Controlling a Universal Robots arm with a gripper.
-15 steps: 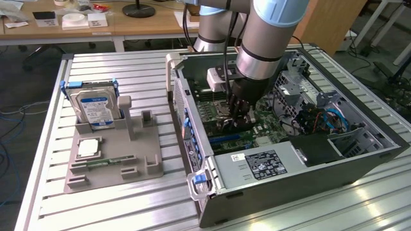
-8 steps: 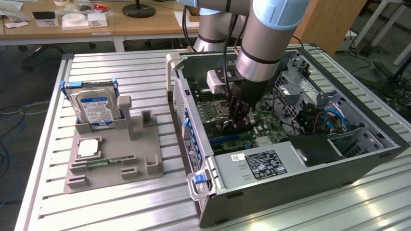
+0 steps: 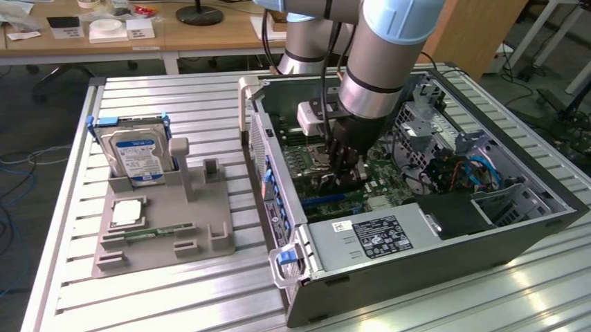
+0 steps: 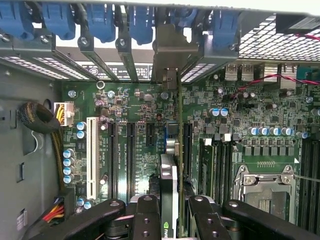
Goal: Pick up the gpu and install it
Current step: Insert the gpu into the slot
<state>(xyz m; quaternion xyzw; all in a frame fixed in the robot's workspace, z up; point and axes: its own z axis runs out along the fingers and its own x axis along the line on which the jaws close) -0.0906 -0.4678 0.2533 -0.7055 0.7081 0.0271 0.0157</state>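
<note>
The gpu shows edge-on in the wrist view, a thin green card standing upright over the motherboard. Its silvery bracket reaches the rear slot openings of the case. My gripper is shut on the card, with one black finger on each side of it. In the exterior view my gripper is lowered deep inside the open computer case, just above the motherboard's expansion slots. I cannot tell whether the card's edge sits in a slot.
A grey holder at the exterior view's left carries a blue-labelled hard drive, a processor chip and a memory stick. Inside the case are the power supply, blue slot latches, the processor socket and cable bundles.
</note>
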